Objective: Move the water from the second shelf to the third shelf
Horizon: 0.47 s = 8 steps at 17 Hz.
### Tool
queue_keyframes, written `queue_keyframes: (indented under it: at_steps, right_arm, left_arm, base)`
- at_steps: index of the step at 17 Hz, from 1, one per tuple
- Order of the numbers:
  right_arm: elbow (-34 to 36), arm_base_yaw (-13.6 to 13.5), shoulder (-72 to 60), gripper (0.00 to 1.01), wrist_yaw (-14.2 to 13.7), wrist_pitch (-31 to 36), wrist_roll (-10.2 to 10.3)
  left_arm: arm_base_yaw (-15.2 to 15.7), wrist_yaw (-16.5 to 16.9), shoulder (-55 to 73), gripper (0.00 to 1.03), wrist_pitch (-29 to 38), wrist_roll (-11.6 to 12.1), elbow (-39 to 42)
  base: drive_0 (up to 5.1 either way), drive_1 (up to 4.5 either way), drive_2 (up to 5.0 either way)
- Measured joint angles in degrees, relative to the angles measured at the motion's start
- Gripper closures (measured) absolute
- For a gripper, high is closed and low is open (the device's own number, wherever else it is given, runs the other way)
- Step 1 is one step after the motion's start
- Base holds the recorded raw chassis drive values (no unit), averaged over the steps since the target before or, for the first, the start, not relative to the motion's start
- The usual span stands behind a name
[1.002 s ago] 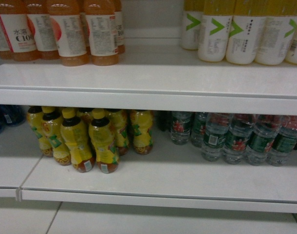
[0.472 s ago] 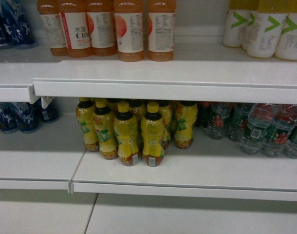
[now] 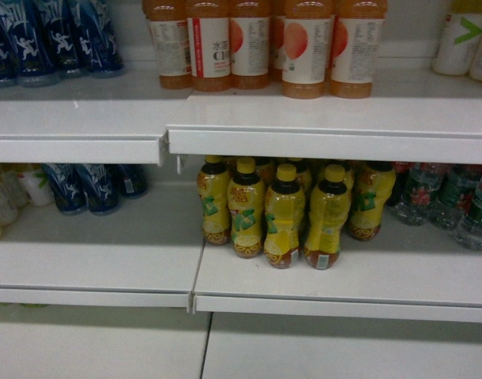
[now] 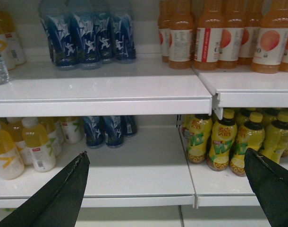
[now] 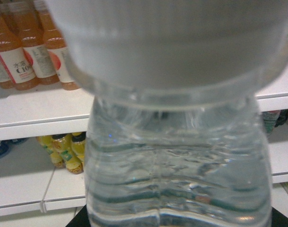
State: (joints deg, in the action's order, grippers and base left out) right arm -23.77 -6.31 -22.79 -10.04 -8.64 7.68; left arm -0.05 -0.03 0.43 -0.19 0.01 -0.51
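Observation:
A clear ribbed water bottle [image 5: 177,161] fills the right wrist view, its white cap nearest the camera. My right gripper [image 5: 177,221] is shut on it; only dark finger edges show at the bottom corners. More water bottles [image 3: 421,192] with green labels stand at the right end of the lower shelf [image 3: 320,305] in the head view. My left gripper [image 4: 165,189] hangs open and empty before the shelves, its black fingers [image 4: 63,194] far apart. Neither gripper shows in the head view.
Yellow lemon tea bottles [image 3: 280,217] crowd the lower shelf's middle. Orange drink bottles [image 3: 304,47] line the upper shelf [image 3: 328,140], with blue bottles [image 3: 51,39] to their left. Pale yellow bottles [image 4: 35,144] and more blue bottles [image 4: 108,130] stand low left. A seam [image 3: 195,300] joins two shelf units.
The head view has swept left along the shelves: everything slid right in frame, the water bottles now sit at the right edge and the blue bottles have come into sight at left.

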Motion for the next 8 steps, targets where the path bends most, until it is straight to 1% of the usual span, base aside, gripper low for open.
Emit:
queue_keyframes:
  at_steps: [8]
  right_arm:
    - [0.0,0.0,0.0,0.59,0.0,-0.1,0.0]
  left_arm:
    - [0.0,0.0,0.0,0.05,0.0,0.0,0.0]
  base:
    - [-4.9,2.47,2.5]
